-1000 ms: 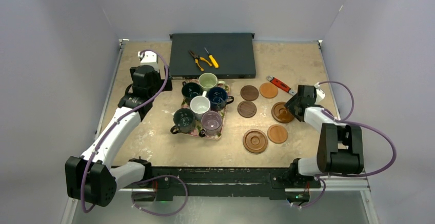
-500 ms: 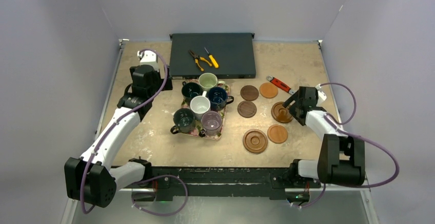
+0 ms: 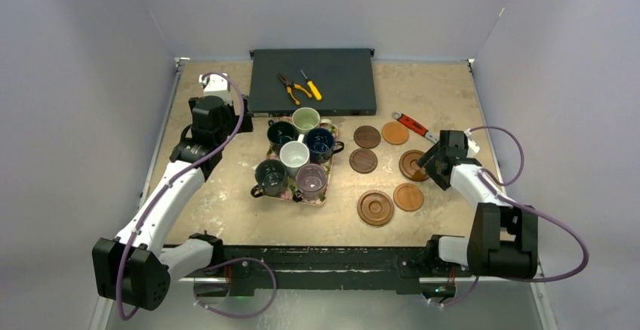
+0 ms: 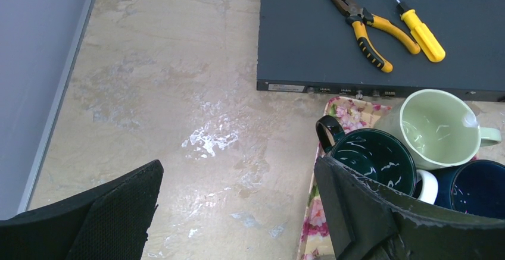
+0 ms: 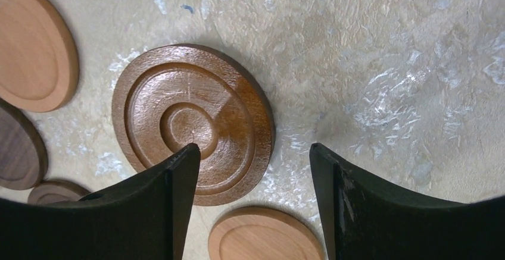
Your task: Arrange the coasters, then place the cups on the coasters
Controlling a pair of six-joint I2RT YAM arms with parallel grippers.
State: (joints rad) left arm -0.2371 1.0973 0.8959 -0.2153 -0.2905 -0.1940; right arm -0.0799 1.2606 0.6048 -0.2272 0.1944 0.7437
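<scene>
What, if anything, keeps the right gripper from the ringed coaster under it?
Likely nothing: yes, reachable. The right gripper hangs open over the ringed coaster, whose rim lies bare, apart from neighbouring coasters.

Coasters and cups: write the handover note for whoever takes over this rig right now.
Left gripper: open, empty, hovering left of the floral tray.
Right gripper: open, empty, over the edge of the farther ringed coaster.
Cups: all six stand on the tray.
Coasters: all six lie flat on the table right of the tray, the two dark ones touching, in two rough columns.
Done: no cup is on a coaster yet.
Left: finish arranging the coasters, then move the six cups onto them.
</scene>
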